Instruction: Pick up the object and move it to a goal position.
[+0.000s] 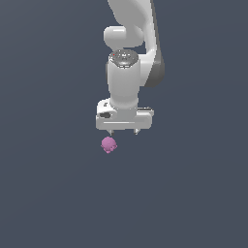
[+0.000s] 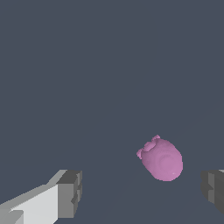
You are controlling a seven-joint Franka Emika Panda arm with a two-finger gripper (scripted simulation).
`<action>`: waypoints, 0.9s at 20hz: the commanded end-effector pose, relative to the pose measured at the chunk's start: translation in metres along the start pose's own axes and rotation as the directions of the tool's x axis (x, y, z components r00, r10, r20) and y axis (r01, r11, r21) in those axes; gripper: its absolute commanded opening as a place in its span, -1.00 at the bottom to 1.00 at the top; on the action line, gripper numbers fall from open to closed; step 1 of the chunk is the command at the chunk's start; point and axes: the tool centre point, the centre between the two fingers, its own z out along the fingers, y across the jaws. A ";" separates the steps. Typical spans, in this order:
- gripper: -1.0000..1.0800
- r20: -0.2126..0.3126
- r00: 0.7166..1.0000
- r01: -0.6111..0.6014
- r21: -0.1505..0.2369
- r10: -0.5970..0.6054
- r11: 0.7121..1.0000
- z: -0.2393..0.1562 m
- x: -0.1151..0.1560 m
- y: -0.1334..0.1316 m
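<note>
**Slate-grey ground, claw spread above a small pink blob**

Flat slate-grey surface fills both views from edge to edge, with no seam, wall or rim showing anywhere, so open room lies on every side of the arm and of the task's thing.

A white, glossy robot arm comes down from the top of the exterior view and ends in a broad white claw whose two short dark fingertips point downward. In the wrist view the two grey finger pads stand far apart at opposite sides of the picture with bare ground between them: the claw is spread wide and grips nothing.

The small pink-magenta lumpy blob sits just below the claw in the exterior view, toward the exterior view's left end of the claw body, near the fingertip on that side and not touching it. Whether it rests on the ground or hangs above it cannot be told, since no shadow shows. In the wrist view the same blob lies between the two pads, much nearer one pad than the other, apart from both.

Its body is rounded and egg-like, smooth and matte, with a faint ring-like dimple on the face turned to the wrist camera and a cluster of little knobs at one end.
</note>
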 end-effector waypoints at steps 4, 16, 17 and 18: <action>0.92 -0.006 1.000 -0.002 0.000 0.002 1.000 -0.003 0.001 0.002; 0.92 0.004 0.996 0.088 -0.002 -0.088 0.996 0.011 -0.003 0.012; 0.92 0.006 0.995 0.102 -0.002 -0.102 0.995 0.013 -0.004 0.013; 0.92 0.007 0.993 0.118 -0.002 -0.118 0.993 0.015 -0.004 0.015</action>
